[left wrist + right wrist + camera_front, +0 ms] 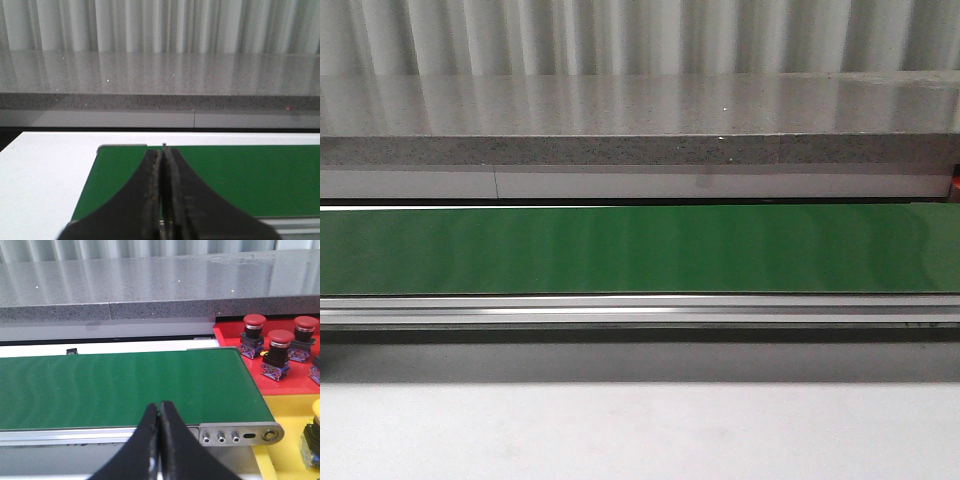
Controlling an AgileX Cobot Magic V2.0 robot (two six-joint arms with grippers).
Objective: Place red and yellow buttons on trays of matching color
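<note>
Buttons with red mushroom caps, 3 (280, 337) in clear sight, already stand in the red tray (295, 385) at about 2 o'clock from the right tool (159, 412), off the end of the green conveyor belt (120, 387). A yellow-capped button (315, 410) sits in the yellow tray (287, 415) at roughly 3 o'clock, cut off by the frame edge. No button shows on the belt in any view, so nothing is ready to pick. The right tool hovers over the belt with its fingers pressed together, holding nothing; the left tool (162, 165) is likewise closed and empty over the belt's other end. Each button looks rigid, compact and fairly light, its smooth domed cap likely slippery, so I judge the squarer dark body (274, 365) under the cap the safer place to pinch.
</note>
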